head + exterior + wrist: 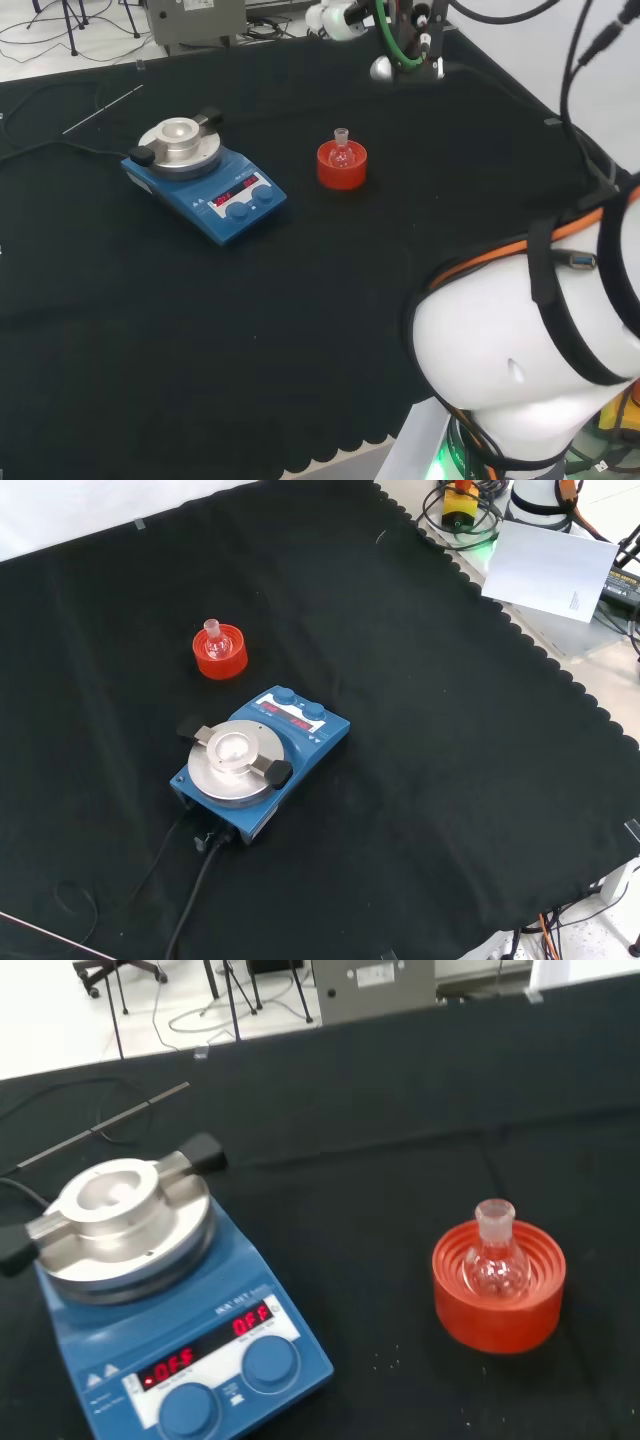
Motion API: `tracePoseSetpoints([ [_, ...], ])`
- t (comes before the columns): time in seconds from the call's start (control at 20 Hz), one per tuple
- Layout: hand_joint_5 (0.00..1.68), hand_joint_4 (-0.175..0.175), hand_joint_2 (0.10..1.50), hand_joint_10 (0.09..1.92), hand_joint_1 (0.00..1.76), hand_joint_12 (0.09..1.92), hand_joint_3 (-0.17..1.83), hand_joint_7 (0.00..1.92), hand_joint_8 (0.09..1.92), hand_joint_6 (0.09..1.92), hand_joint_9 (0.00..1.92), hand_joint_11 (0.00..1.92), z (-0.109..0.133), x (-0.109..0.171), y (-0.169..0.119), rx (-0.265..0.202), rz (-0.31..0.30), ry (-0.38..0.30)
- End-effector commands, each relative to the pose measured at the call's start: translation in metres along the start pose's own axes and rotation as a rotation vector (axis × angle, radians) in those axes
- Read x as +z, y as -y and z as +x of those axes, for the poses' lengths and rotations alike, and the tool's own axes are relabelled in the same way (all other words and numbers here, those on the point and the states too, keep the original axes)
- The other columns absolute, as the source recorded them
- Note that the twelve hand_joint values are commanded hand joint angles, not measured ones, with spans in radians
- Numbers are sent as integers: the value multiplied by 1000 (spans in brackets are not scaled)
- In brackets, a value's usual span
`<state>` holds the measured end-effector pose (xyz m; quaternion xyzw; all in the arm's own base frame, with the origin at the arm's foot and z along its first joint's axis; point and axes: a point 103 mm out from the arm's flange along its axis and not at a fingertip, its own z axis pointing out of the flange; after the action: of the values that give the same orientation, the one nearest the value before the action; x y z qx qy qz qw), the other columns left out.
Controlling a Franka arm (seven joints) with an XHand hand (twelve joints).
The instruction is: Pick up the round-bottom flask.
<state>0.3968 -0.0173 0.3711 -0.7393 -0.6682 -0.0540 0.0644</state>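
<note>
Round-bottom flask (341, 152) sits upright in red ribbed stand (342, 167) on worktop (300, 300), right of blue hotplate stirrer (205, 178) in head view, apart from it. Fingers: not on flask; open or closed, cannot tell.

Black cloth (200, 330) with scalloped edge over bench; pale floor (60, 1020) beyond; grey cabinet (372, 985); chair legs (110, 972).

Light: bright and even from overhead, all 3 views.
Shadows: faint and short on the black cloth (450, 730).
Glare: small highlights on the metal top of the hotplate (120, 1220) and on the glass flask (495, 1260).
Background: pale floor in the wrist view looks washed out.
Focus: the arm's white link (520, 350) slightly soft in the head view.
</note>
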Motion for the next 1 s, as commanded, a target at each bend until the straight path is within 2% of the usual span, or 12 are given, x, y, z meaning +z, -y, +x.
tracePoseSetpoints([
  [0.05,556,-16,1137,610,537,1173,183,285,523,87,356,0,-52,46,-58,44,-18,-91],
  [0.2,555,-19,1091,611,604,1184,179,284,527,87,361,0,-53,58,-66,47,-16,-114],
  [0.25,554,-19,1065,611,621,1190,205,281,532,87,363,0,-55,59,-70,87,-25,-68],
  [0.3,555,-19,1029,611,637,1190,256,278,538,87,364,0,-54,65,-72,87,-32,-78],
  [0.35,557,-20,986,612,650,1191,324,274,544,87,364,0,-60,68,-76,73,-22,-115],
  [0.55,544,-21,846,621,694,1196,531,255,563,87,362,0,-61,92,-90,54,-14,-144],
  [1.0,534,-18,724,625,753,1180,588,237,568,87,352,0,-69,131,-110,47,9,-159],
])
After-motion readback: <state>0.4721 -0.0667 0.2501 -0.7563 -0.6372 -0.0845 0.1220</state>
